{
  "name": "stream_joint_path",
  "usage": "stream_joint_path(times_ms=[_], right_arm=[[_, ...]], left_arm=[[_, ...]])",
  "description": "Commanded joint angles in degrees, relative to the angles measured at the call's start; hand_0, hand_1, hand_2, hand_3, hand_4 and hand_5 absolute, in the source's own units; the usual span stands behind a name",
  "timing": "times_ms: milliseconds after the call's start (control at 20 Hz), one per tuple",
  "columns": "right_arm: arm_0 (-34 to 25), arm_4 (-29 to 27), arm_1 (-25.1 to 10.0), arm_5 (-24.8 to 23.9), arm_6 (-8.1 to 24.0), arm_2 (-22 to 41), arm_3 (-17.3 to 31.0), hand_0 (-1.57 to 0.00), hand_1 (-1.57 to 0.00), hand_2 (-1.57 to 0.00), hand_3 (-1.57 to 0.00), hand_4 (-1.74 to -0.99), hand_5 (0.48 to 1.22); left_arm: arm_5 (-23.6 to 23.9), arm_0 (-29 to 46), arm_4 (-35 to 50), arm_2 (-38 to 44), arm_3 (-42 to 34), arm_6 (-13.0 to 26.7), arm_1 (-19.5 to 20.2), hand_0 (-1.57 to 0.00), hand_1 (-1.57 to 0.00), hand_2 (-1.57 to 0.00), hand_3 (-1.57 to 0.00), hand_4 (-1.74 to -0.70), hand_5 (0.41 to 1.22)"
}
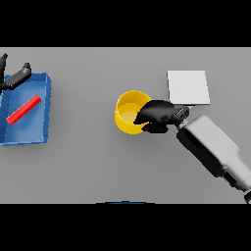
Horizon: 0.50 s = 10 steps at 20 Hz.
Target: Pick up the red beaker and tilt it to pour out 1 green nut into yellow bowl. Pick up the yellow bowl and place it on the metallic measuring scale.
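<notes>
**Right robot hand at the rim of the yellow bowl**

The right robot hand (156, 113) sits at the right side of the yellow bowl (128, 116), its dark fingers curled over the rim and reaching partly into the opening, so it is grasping the bowl's edge. Its white and grey arm (213, 147) runs down toward the lower right corner of the view. The bowl stands upright on the grey bench (98, 166), near the middle. Whether anything lies inside it cannot be told; only yellow shows in the part not covered by the hand.

Just behind and to the right of the hand lies the scale (188, 87), a flat pale square plate, close to the bowl but apart from it.

Well away on the left side of the bench is a blue tray (43, 112). A red beaker (23, 109) lies on its side in it, slanted across the tray floor. The left robot hand (14, 77) shows at the tray's far left corner, at the edge of the view; whether it is released or clenched cannot be told.
</notes>
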Motion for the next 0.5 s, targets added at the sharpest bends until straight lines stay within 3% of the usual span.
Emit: stream_joint_path(times_ms=[0, 200, 300, 450], right_arm=[[0.18, -0.98, -0.36, 0.9, 0.39, -0.41, -1.4, -1.53, -1.52, -1.52, -1.36, -1.714, 1.213], [-1.13, -2.37, -3.08, 2.44, 2.21, -1.71, -4.04, -1.55, -1.55, -1.55, -1.3, -1.721, 1.218], [-1.71, -3.1, -3.4, 3.25, 3.3, -1.89, -4.19, -1.56, -1.55, -1.56, -1.36, -1.724, 1.218], [-2.37, -3.61, -4.27, 2.82, 4.1, -2.49, -4.05, -1.57, -1.56, -1.56, -1.29, -1.723, 1.219]], left_arm=[[0.0, 0.22, 0.07, 0.05, -0.02, -0.49, -0.03, 0.0, 0.0, 0.0, 0.0, -0.78, 0.727], [0.25, 0.38, 0.15, 0.29, -0.8, -0.84, 0.5, 0.0, 0.0, 0.0, 0.0, -0.79, 0.737], [-0.07, 0.69, 0.51, 0.6, -0.58, -1.45, 0.71, 0.0, 0.0, 0.0, 0.0, -0.8, 0.737], [-0.06, 0.16, 0.28, 0.5, -0.35, -1.17, 0.51, 0.0, 0.0, 0.0, 0.0, -0.8, 0.744]])
